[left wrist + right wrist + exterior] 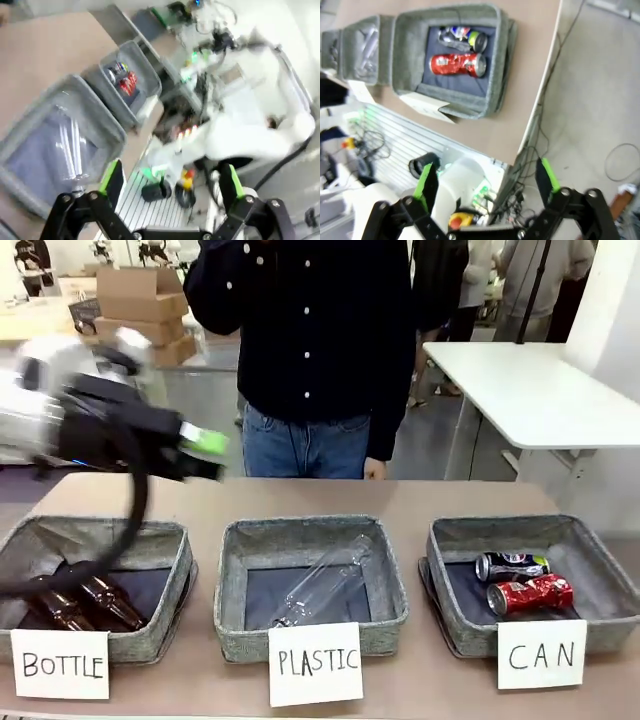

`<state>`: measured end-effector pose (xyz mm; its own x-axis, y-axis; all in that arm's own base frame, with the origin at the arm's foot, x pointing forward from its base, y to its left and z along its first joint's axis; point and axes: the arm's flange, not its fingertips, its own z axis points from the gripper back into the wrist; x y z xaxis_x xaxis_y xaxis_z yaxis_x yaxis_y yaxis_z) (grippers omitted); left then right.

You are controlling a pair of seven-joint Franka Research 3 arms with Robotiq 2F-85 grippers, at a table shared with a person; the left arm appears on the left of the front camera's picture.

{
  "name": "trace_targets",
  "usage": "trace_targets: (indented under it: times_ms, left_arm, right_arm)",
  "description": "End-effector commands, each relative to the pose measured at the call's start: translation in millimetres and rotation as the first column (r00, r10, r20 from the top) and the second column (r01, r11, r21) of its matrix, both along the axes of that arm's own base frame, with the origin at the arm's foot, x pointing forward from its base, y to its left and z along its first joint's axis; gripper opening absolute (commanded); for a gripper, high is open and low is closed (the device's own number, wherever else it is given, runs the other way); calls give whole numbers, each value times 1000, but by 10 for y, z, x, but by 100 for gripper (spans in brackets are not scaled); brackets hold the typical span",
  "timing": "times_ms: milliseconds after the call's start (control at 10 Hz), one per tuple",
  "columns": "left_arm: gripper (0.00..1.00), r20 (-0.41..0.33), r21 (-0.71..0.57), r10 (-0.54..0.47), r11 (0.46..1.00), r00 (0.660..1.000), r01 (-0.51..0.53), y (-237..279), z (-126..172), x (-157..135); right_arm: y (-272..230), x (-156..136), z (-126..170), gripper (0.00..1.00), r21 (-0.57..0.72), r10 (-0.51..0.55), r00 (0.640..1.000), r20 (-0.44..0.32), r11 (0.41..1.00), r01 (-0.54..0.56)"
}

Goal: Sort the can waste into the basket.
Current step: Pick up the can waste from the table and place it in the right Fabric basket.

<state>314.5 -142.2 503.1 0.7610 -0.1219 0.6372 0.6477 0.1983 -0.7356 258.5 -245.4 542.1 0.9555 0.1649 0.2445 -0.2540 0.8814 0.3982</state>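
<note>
cans: 2, red can [457, 64] + dark can [461, 37] in CAN basket [407, 50], beyond right pincer [487, 182] | both pincers spread wide, empty; left pincer [170, 186]

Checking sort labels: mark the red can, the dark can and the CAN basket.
red can [530, 594], front view, dented side wall.
dark can [512, 565], front view, middle of its body.
CAN basket [603, 570], front view, bare right inner wall.

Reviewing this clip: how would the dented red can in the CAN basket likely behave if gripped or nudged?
The red can lies on its side beside the dark can, so a nudge would probably roll it until that can or the basket wall stops it. Its dents suggest thin metal, likely empty and light, crumpling further under a firm squeeze.
</note>
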Motion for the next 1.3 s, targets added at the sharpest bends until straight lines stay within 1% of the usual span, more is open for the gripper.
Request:
trace_targets:
  times_ms: [0,100,200,300,400,500,600,700,1200]
  left_arm:
    - [100,-206,-79,146,983,968,-165,1034,-124,-221]
    - [100,-330,-124,126,977,936,-175,1445,-228,-161]
    - [100,-357,-219,80,961,931,-167,1775,-329,-165]
    - [100,-368,-259,22,958,929,-125,2035,-461,-260]
    - [100,-358,-233,-46,971,932,-42,2189,-597,-384]
    - [100,-350,-217,-61,976,935,-18,2280,-709,-461]
    - [100,-385,-245,30,960,923,-133,2214,-419,-234]
    - [100,-385,-245,30,960,923,-133,2214,-419,-234]
    - [100,-385,-245,30,960,923,-133,2214,-419,-234]
  right_arm:
    - [-1,-2,0,100,0,0,1000,0,1000,0]
    - [321,29,351,100,162,132,959,250,971,-176]
    - [846,259,555,100,287,162,939,302,924,-252]
    - [1447,517,702,100,465,197,941,276,829,-310]
    - [1874,649,813,100,624,237,940,245,704,-340]
    - [2226,721,852,100,687,292,941,172,649,-327]
    - [2498,752,783,100,667,328,940,89,681,-301]
    - [2108,505,911,100,534,245,930,273,766,-358]
    - [2108,505,911,100,534,245,930,273,766,-358]
